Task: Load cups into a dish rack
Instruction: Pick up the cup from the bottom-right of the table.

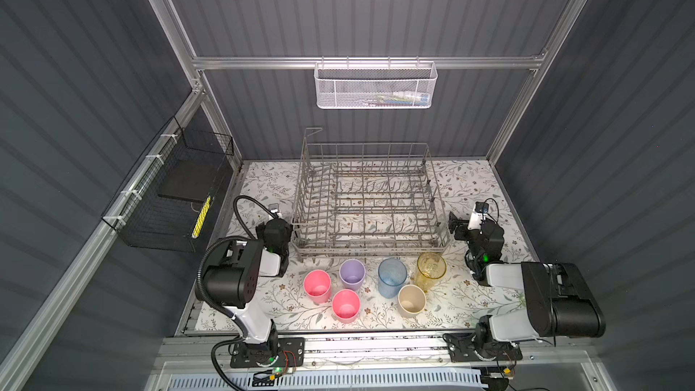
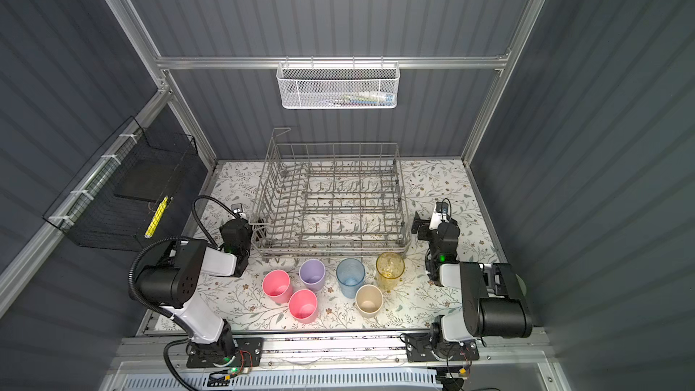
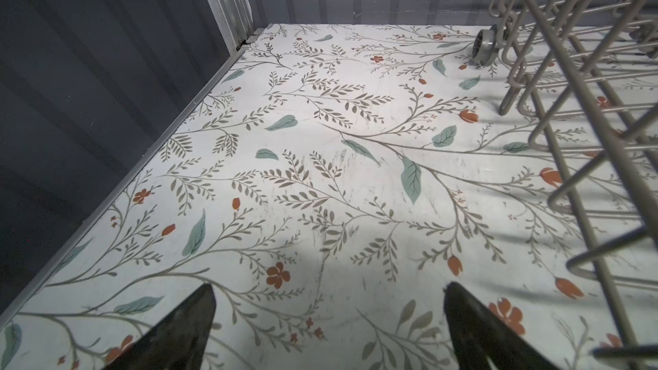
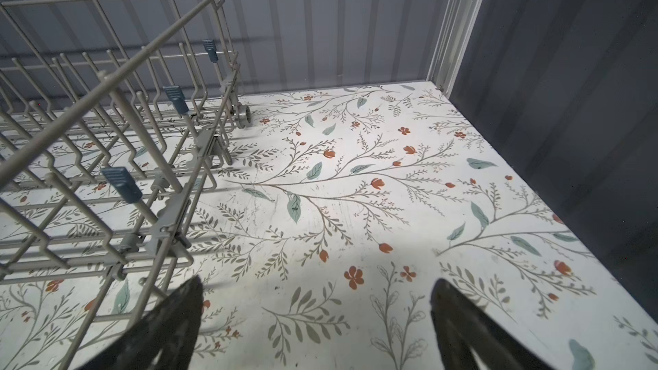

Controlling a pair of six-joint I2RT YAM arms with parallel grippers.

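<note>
The empty grey wire dish rack [image 1: 370,248] [image 2: 331,246] stands mid-table. In front of it several cups stand upright: two pink [image 1: 317,286] [image 1: 346,305], lilac [image 1: 352,274], ribbed blue [image 1: 392,277], amber [image 1: 431,268] and beige [image 1: 411,300]. My left gripper [image 1: 277,220] [image 3: 328,286] hovers open and empty beside the rack's left front corner [image 3: 569,101]. My right gripper [image 1: 456,226] [image 4: 318,281] hovers open and empty beside its right front corner [image 4: 103,78]. Neither wrist view shows a cup.
A white mesh basket [image 1: 376,86] hangs on the back wall, a black wire basket [image 1: 169,197] on the left wall. Corrugated walls enclose the floral table [image 1: 263,182]. Both arm bases sit at the front edge.
</note>
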